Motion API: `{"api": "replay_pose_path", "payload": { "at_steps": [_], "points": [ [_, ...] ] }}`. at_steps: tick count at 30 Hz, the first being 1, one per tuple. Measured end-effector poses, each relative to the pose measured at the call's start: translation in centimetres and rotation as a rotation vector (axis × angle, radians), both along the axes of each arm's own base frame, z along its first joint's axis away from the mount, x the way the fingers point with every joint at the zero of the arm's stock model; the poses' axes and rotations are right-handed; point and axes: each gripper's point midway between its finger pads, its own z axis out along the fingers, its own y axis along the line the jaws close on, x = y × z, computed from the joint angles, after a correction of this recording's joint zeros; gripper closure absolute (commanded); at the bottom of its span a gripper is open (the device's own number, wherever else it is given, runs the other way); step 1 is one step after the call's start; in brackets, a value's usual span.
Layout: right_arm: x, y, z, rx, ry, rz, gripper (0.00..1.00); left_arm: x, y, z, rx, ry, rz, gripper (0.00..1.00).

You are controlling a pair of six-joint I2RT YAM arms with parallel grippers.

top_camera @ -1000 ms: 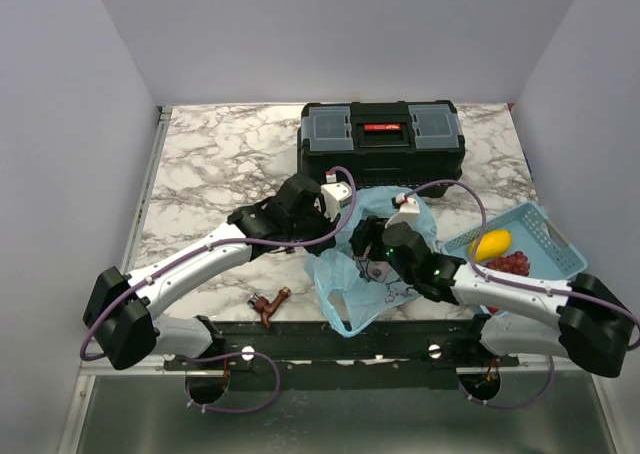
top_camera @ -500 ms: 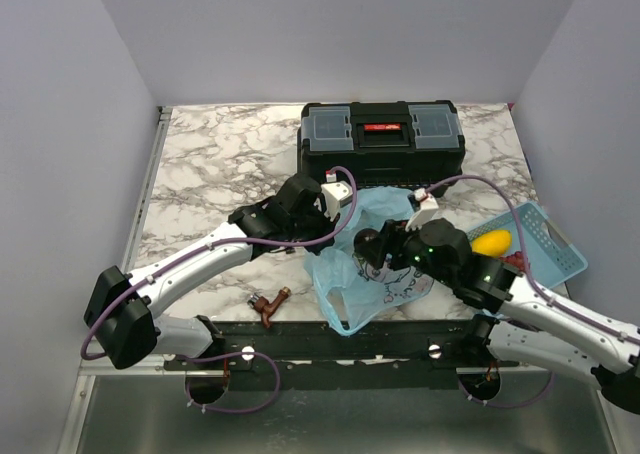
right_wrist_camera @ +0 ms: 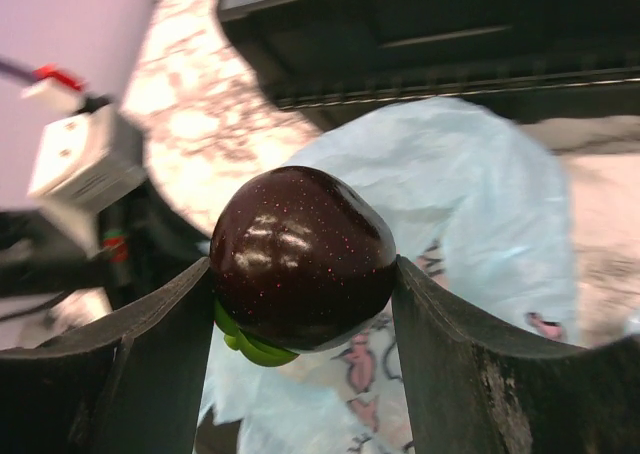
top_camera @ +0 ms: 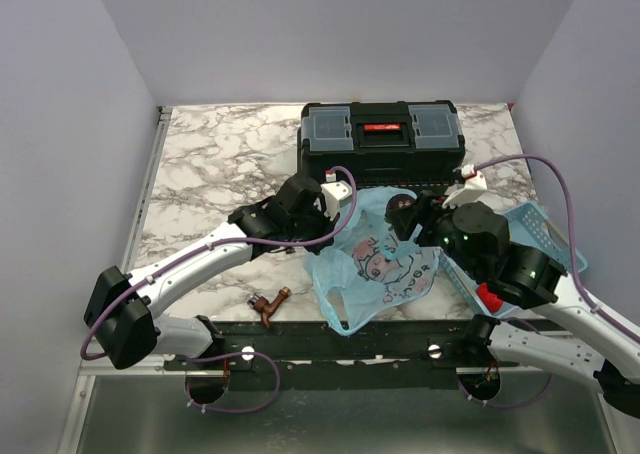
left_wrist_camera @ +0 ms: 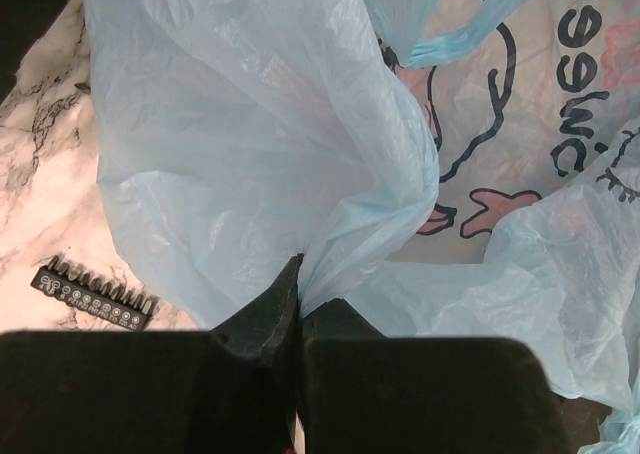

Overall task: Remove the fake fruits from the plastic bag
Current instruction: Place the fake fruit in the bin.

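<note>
The light-blue plastic bag (top_camera: 385, 272) with pink cartoon prints lies near the table's front edge. My left gripper (top_camera: 341, 230) is shut on a fold of the plastic bag (left_wrist_camera: 260, 154), pinching it between its fingertips (left_wrist_camera: 285, 292). My right gripper (top_camera: 405, 217) is shut on the dark near-black round fruit (top_camera: 402, 209) and holds it in the air above the bag's far edge. In the right wrist view the dark fruit (right_wrist_camera: 300, 239), with a green stem part below, sits between both fingers, over the bag (right_wrist_camera: 470, 194). The mango and grapes are hidden behind my right arm.
A black toolbox (top_camera: 380, 142) stands behind the bag, also in the right wrist view (right_wrist_camera: 420, 34). The light-blue basket (top_camera: 541, 220) at the right is mostly covered by my right arm; something red (top_camera: 492, 300) shows by it. A brown object (top_camera: 268, 303) lies front left. A bit strip (left_wrist_camera: 95, 294) lies on the marble.
My right gripper has risen out of the bag with the dark fruit and moved back and to the right. The bag has sagged flatter. My left gripper keeps its pinch.
</note>
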Motion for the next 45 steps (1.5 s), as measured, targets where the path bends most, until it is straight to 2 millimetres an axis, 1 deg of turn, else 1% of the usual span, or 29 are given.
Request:
{"api": "replay_pose_path", "payload": {
  "at_steps": [3, 5, 7, 10, 12, 14, 15, 17, 20, 24, 27, 28, 30, 32, 35, 40, 45],
  "points": [
    [1.3, -1.8, -0.6, -0.074, 0.015, -0.125, 0.99, 0.0, 0.0, 0.0, 0.001, -0.001, 0.001, 1.0],
    [1.8, -3.2, -1.5, -0.123, 0.025, -0.212, 0.99, 0.0, 0.0, 0.0, 0.0, -0.001, 0.001, 1.0],
    [2.1, -4.9, -1.9, -0.155, 0.026, -0.294, 0.99, 0.0, 0.0, 0.0, 0.0, -0.002, 0.001, 1.0],
    [2.3, -7.2, -1.9, -0.163, 0.013, -0.418, 0.99, 0.0, 0.0, 0.2, -0.003, -0.004, 0.001, 1.0],
    [2.5, -8.3, -2.1, -0.175, 0.008, -0.477, 0.99, 0.0, 0.0, 0.3, -0.005, -0.006, 0.001, 1.0],
    [2.9, -9.4, -2.8, -0.198, 0.017, -0.534, 0.99, 0.0, 0.1, 0.4, -0.008, -0.008, 0.001, 1.0],
    [3.4, -10.2, -3.3, -0.211, 0.031, -0.575, 0.99, 0.0, 0.1, 0.4, -0.008, -0.009, 0.001, 1.0],
    [4.7, -12.7, -4.3, -0.24, 0.069, -0.684, 0.99, 0.0, 0.1, 0.4, -0.009, -0.01, 0.001, 1.0],
    [6.1, -16.7, -6.9, -0.272, 0.165, -0.822, 0.99, 0.0, 0.1, 0.5, -0.011, -0.011, 0.001, 1.0],
    [6.7, -22.5, -10.5, -0.229, 0.314, -0.981, 0.99, -0.1, 0.1, 0.9, -0.019, -0.018, 0.001, 1.0],
    [6.8, -26.4, -13.1, -0.164, 0.419, -1.08, 0.99, -0.1, 0.2, 1.3, -0.029, -0.028, 0.001, 1.0],
    [6.6, -27.7, -14.2, -0.147, 0.458, -1.12, 0.99, -0.2, 0.2, 1.5, -0.032, -0.03, 0.001, 1.0],
    [5.8, -29.6, -16.0, -0.128, 0.517, -1.183, 0.99, -0.2, 0.2, 1.8, -0.039, -0.036, 0.001, 1.0],
    [5.0, -30.5, -17.3, -0.114, 0.553, -1.228, 0.99, -0.2, 0.3, 2.0, -0.044, -0.041, 0.001, 1.0],
    [4.6, -31.1, -17.9, -0.093, 0.552, -1.271, 0.99, -0.3, 0.3, 2.2, -0.048, -0.045, 0.001, 1.0],
    [5.0, -32.2, -18.3, -0.093, 0.531, -1.33, 0.92, -0.3, 0.3, 2.4, -0.052, -0.048, 0.001, 1.0],
    [5.3, -33.5, -19.9, -0.156, 0.561, -1.384, 0.85, -0.3, 0.3, 2.3, -0.051, -0.049, 0.003, 1.0]
  ]
}}
